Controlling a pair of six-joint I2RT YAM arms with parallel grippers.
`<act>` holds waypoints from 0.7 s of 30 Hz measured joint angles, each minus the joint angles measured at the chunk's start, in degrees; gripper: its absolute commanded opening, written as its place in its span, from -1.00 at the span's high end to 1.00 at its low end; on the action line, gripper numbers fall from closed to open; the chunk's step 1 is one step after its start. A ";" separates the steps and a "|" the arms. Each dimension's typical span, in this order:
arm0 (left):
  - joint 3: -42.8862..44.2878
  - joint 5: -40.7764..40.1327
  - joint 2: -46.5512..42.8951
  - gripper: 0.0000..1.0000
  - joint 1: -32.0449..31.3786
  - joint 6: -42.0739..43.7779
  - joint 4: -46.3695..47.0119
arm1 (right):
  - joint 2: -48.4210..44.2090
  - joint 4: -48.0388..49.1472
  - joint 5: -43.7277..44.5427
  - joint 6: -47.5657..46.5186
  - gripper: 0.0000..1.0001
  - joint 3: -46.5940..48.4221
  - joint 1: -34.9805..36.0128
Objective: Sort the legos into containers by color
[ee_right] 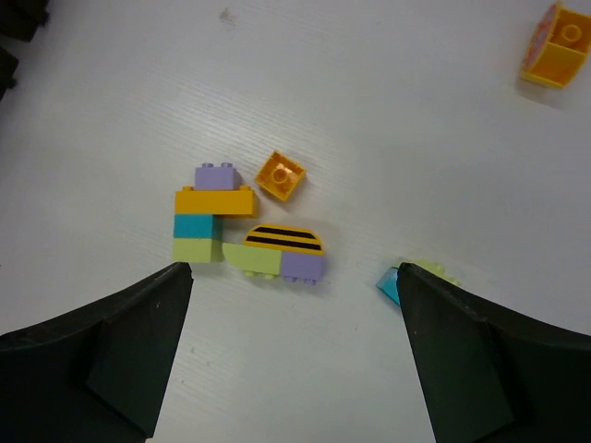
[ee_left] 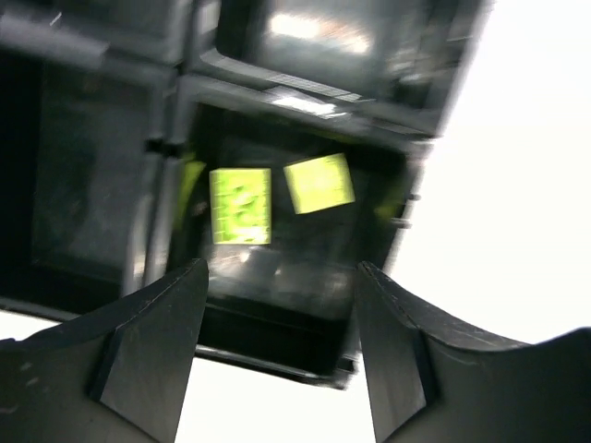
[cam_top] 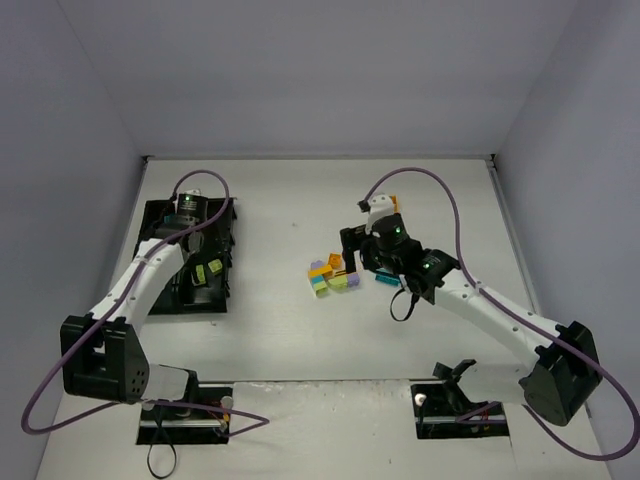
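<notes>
Above the tray (cam_top: pixel 160 222) and bricks (cam_top: pixel 330 277), both arms reach out, fingers (ee_left: pixel 148 355) apart.

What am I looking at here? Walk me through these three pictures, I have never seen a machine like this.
Two robot arms are bolted to a white table. The top picture looks down from above and behind them; the other two come from cameras on each wrist, with the dark fingers at the bottom.

The left gripper hangs open over a black divided tray. One compartment holds two lime bricks.

The right gripper is also open, above a loose pile of bricks in orange, teal, lime and purple. Some are stacked in mixed colours, and a single orange brick lies beside them.

Neither gripper holds anything.
</notes>
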 measured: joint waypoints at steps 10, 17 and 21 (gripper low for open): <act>12.57 2.82 4.39 -0.18 -20.09 -1.46 2.64 | -4.07 -3.96 1.53 6.38 -0.73 -1.62 -11.30; 25.51 4.59 21.62 -0.18 -29.83 0.22 4.28 | -5.38 -7.06 1.31 10.71 -0.73 -4.28 -15.69; 32.35 4.59 31.50 -0.18 -33.11 0.26 4.52 | -6.34 -8.26 0.98 12.26 -0.73 -5.62 -16.57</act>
